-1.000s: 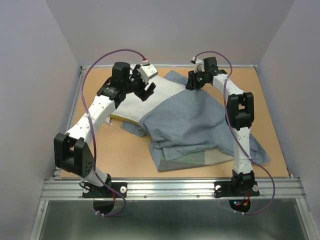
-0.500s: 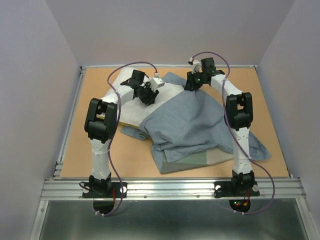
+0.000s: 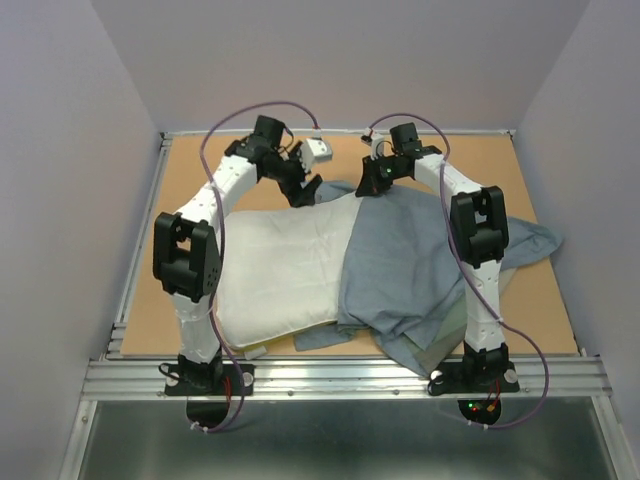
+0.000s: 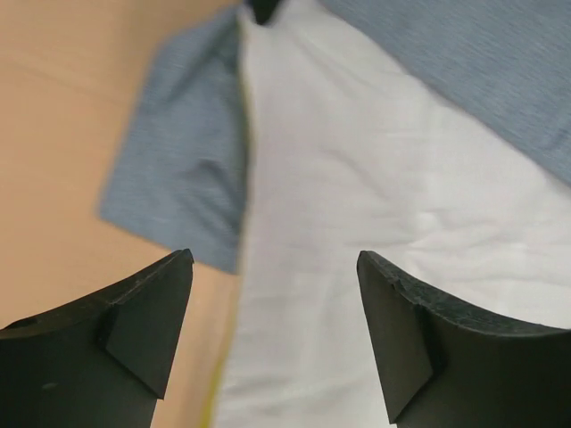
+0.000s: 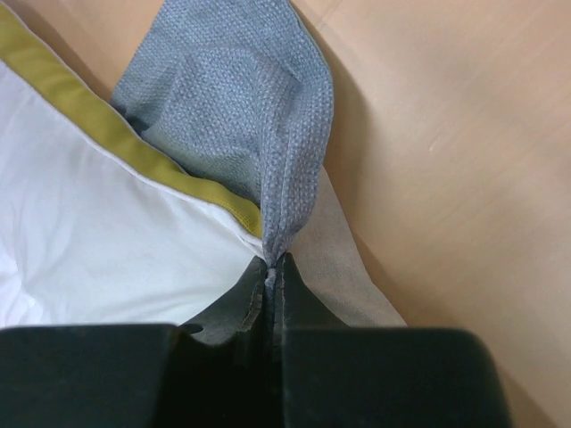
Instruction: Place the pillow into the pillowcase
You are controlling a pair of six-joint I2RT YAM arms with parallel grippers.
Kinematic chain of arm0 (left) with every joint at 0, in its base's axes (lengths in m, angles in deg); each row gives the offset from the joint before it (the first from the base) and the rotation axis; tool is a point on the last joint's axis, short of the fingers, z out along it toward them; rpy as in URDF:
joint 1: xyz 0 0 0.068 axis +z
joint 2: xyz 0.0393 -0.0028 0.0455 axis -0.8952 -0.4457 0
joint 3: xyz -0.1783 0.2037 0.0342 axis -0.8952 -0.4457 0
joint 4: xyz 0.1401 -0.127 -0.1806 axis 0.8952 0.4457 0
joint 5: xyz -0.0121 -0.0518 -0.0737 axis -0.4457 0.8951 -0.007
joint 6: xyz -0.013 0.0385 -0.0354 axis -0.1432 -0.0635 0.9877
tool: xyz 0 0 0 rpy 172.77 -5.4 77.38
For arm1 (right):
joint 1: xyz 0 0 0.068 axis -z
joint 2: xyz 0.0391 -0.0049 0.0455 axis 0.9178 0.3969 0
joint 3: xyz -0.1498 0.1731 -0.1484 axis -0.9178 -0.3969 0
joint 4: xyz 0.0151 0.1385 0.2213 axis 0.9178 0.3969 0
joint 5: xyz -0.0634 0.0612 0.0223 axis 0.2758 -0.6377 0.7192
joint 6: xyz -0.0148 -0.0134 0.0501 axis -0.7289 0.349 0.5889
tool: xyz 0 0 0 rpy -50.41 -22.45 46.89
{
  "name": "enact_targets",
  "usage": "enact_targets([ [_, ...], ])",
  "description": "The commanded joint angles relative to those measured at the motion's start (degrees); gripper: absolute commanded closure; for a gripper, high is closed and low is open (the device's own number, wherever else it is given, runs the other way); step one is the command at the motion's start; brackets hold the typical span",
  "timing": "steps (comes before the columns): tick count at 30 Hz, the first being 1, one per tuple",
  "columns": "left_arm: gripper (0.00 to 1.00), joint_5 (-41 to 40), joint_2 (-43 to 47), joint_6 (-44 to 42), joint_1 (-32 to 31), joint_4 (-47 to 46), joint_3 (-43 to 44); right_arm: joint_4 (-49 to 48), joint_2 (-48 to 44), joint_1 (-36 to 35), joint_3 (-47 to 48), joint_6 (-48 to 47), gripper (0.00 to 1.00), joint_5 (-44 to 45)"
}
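Large white quilted rectangular pillow (image 3: 280, 265) lies flat on the tan wooden table (image 3: 545, 170), left of centre, with one long edge toward the arm bases. Most of it is bare.

Floppy grey-blue fabric pillowcase (image 3: 405, 250) covers the pillow's right end and spills off to the right. It is rumpled, with folds piled near the right arm's base. A paler block of its other side peeks out there. From above I can't tell whether the pillow's right end is inside the case or only under it.

Right gripper (image 3: 366, 188) is at the far edge of the bedding, jaws clamped tight on a pinch of the pillowcase edge. In the wrist view the grey-blue cloth (image 5: 232, 89) gathers into a ridge running straight into the closed tips (image 5: 270, 267). The pillow's yellow band (image 5: 134, 147) runs in just left of the pinch, against the cloth.

Left gripper (image 3: 305, 190) is just left of the right one, over the pillow's far edge. Jaws are wide, with nothing between them (image 4: 275, 259). Its wrist view looks down on the white pillow (image 4: 357, 178) and a grey-blue flap of the case (image 4: 178, 178) lying on the table beside it. Can't tell whether the fingers touch the fabric.
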Motion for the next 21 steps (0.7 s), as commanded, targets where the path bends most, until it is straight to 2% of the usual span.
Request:
enact_targets([
  [1,0.14,-0.5,-5.0,-9.1,3.8,8.5,12.6,0.4,-3.8,-0.4,0.8,1.6,1.00,-3.1],
  [2,0.02,0.2,-7.8,-10.0,3.8,11.3,15.5,0.5,-3.8,-0.5,1.3,2.0,0.99,-3.5],
  [5,0.01,2.3,-10.6,-13.0,3.8,13.8,16.5,0.5,-3.8,-0.7,1.9,2.8,0.99,-3.9],
  [11,0.01,3.2,-13.7,-14.9,3.8,13.3,12.7,0.9,-4.0,-0.9,1.7,2.5,0.99,-3.4],
  [12,0.01,3.0,-14.2,-15.2,3.8,13.3,12.3,1.0,-4.0,-0.9,1.8,2.5,0.97,-3.3],
  [15,0.01,2.0,-16.6,-15.4,3.8,13.2,12.1,1.4,-3.0,-0.9,2.1,2.5,0.75,-2.5],
  [16,0.03,1.7,-17.2,-15.7,3.8,13.5,12.3,1.4,-2.6,-0.9,2.5,3.1,0.60,-2.2],
  [17,0.07,1.6,-17.9,-15.8,3.8,13.4,12.3,1.3,-2.3,-0.9,3.0,3.6,0.55,-2.0],
  [18,0.15,1.6,-18.4,-15.7,3.8,13.2,12.2,1.4,-1.6,-0.9,4.0,5.3,0.47,-1.8],
  [20,0.25,2.1,-18.5,-16.2,3.7,13.1,12.4,1.3,-0.4,-0.8,6.1,7.1,0.44,-1.8],
  [21,0.37,2.4,-18.0,-16.5,3.4,12.7,12.2,1.1,0.4,-0.9,8.7,10.7,0.44,-2.0],
])
